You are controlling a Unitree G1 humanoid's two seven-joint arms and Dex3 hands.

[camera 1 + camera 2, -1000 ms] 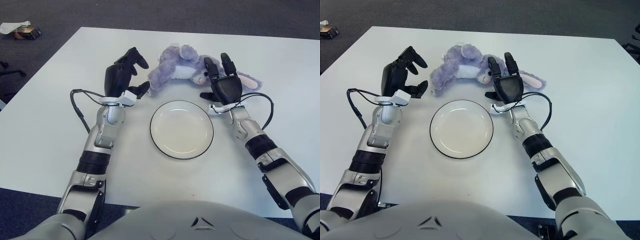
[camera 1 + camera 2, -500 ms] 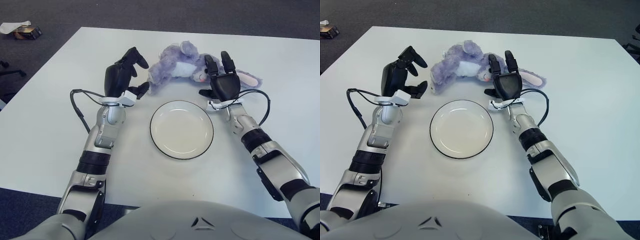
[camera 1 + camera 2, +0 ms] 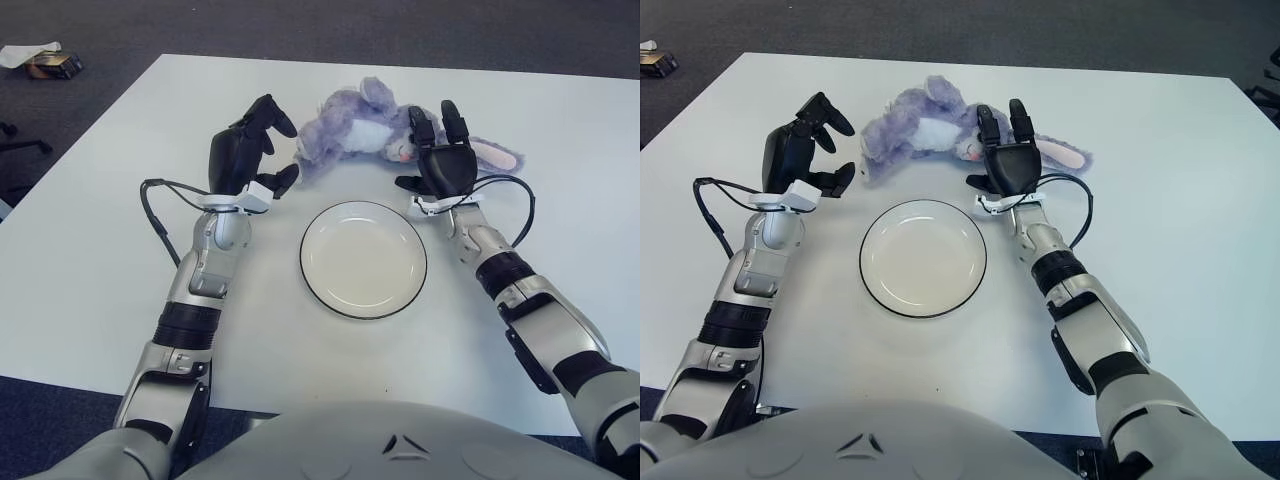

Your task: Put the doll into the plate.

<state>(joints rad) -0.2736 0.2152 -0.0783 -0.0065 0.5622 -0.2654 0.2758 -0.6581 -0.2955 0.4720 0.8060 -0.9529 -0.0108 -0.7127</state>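
Observation:
A purple plush rabbit doll (image 3: 362, 130) with a white belly and a pink-lined ear lies on the white table, just beyond the plate. The white plate (image 3: 320, 278) with a dark rim sits empty in the middle of the table. My right hand (image 3: 436, 150) is against the doll's head from the near right side, fingers spread upward and holding nothing. My left hand (image 3: 258, 150) is raised just left of the doll's rear end, fingers curled, a small gap from the fur.
The white table (image 3: 90, 250) ends at a dark carpet at the back and left. A small box and a white scrap (image 3: 40, 62) lie on the floor at the far left. Black cables loop beside both wrists.
The right hand has pushed forward and slightly left against the doll's head. The doll has shifted slightly away from the plate. The left hand has hardly moved.

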